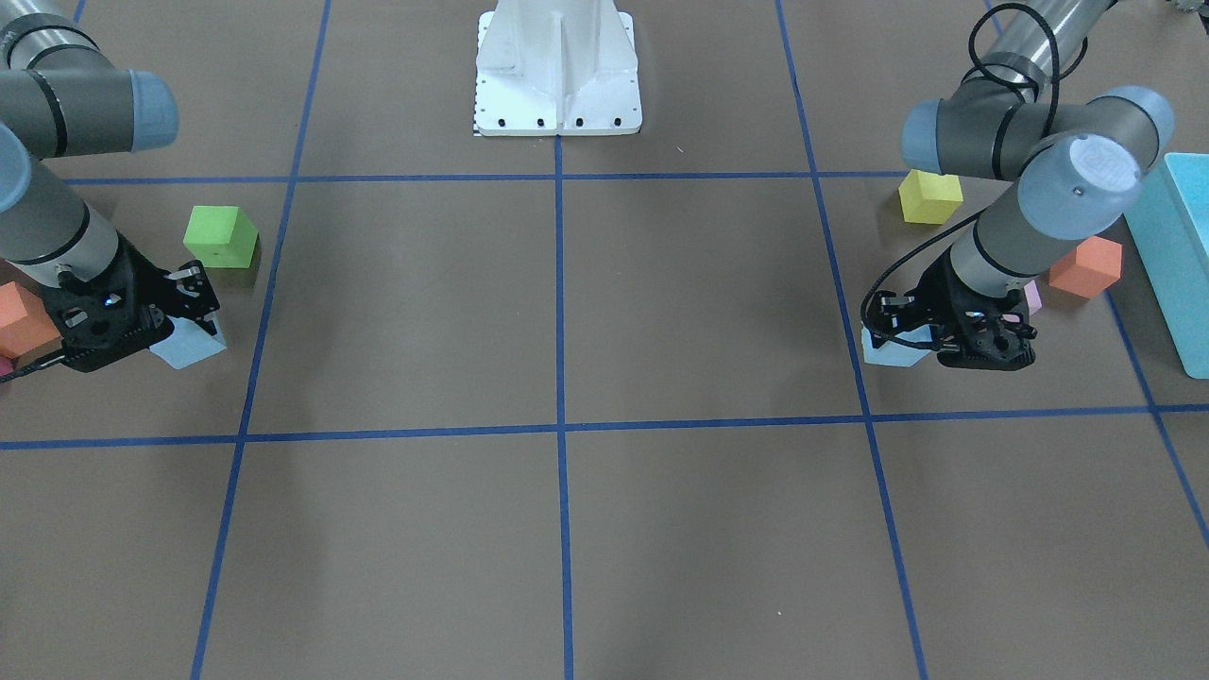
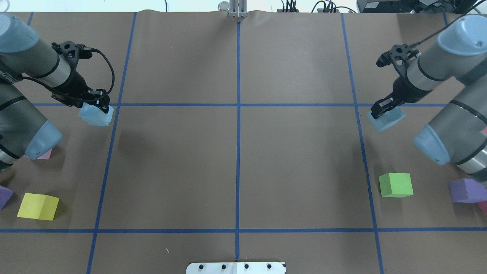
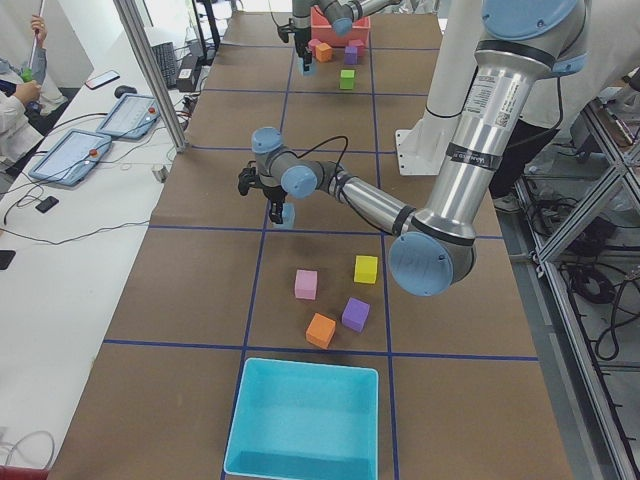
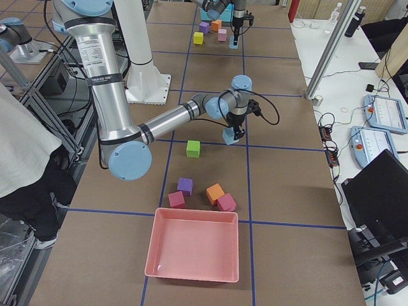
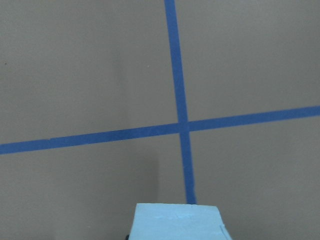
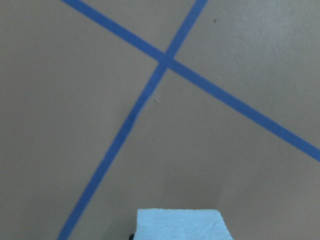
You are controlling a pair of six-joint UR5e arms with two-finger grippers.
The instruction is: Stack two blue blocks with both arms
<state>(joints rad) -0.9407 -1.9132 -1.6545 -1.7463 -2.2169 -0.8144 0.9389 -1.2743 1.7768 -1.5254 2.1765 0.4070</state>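
Both clenched on foam: left end effector grasping left blue block, right end effector grasping right blue block. Well apart across bench; stacking spot judged inward, midway, neither nearer.

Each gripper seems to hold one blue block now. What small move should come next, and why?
Probably carry the right gripper with the right blue block inward toward the middle tape line. The right gripper already grips the right blue block, and the two blocks are far apart at opposite sides of the table, so they must come together before one can go on the other.
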